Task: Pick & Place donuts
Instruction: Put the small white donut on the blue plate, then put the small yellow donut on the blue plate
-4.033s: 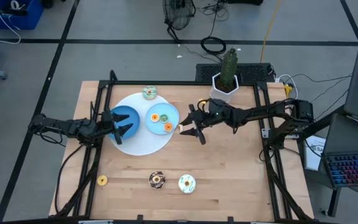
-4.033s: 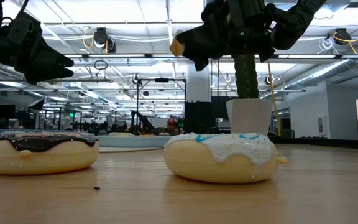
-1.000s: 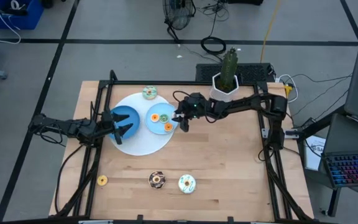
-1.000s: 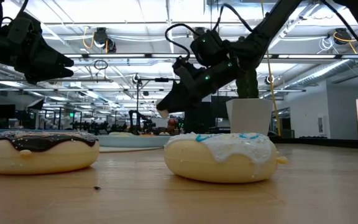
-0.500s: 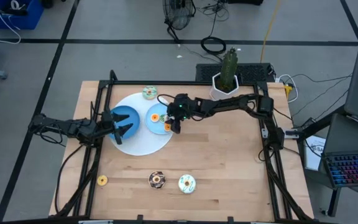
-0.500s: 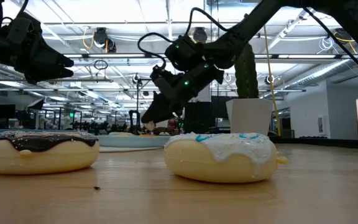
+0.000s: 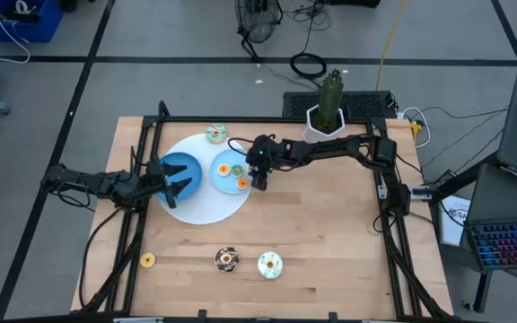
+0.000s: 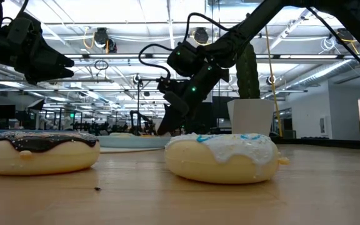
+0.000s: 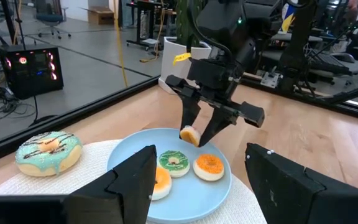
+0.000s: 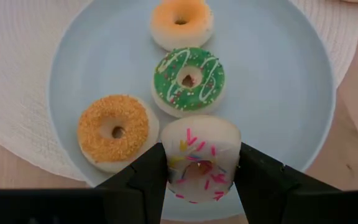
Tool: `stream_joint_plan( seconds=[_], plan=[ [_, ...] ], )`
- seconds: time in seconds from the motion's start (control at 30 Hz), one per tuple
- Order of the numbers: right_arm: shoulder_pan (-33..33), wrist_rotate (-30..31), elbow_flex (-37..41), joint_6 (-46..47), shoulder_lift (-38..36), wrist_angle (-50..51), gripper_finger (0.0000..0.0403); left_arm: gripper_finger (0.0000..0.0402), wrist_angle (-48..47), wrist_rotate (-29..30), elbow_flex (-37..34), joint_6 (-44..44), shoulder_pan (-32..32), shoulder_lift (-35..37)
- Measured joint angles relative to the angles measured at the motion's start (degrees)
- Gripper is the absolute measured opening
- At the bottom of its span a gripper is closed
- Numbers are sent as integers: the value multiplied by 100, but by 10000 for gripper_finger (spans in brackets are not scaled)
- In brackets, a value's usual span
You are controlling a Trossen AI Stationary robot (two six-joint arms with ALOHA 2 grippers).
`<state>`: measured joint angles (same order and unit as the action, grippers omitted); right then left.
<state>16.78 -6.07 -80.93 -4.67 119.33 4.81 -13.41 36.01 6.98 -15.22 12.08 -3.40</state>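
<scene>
My right gripper is shut on a small pale donut with pink sprinkles and points down over the right part of the light blue plate. Three donuts lie flat on that plate: plain orange, green with white lines and orange-sprinkled. Other donuts lie on the table: a mint one, a small yellow one, a chocolate one and a white one. My left gripper waits open over the dark blue bowl. My right gripper pinches the pink-sprinkled donut by its outer rim, one finger on each side of the ring. The fingers come from above, pointing down. The donut sits at the fingertips just over the plate; whether it touches the plate I cannot tell.
Plate and bowl sit on a round white mat at the table's far left. A white pot with a cactus stands at the far edge behind the right arm. Bare wood spreads across the right half and the middle.
My right gripper, still shut on the donut, has moved toward the table's left and down, from beside the plate's right rim to over the plate. Its fingers have tipped from nearly level to a downward slant.
</scene>
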Motion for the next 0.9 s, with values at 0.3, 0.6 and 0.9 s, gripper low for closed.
stream_joint_plan(
  seconds=[0.3,0.6,0.9],
  plan=[
    [0,0,2,5,0,-19,191,244,0,0,0,0,2,-1],
    [0,0,2,97,-2,-24,278,243,0,0,0,0,1,-1],
    [-2,7,9,97,-435,160,289,243,2,0,0,0,2,-1]
  ],
)
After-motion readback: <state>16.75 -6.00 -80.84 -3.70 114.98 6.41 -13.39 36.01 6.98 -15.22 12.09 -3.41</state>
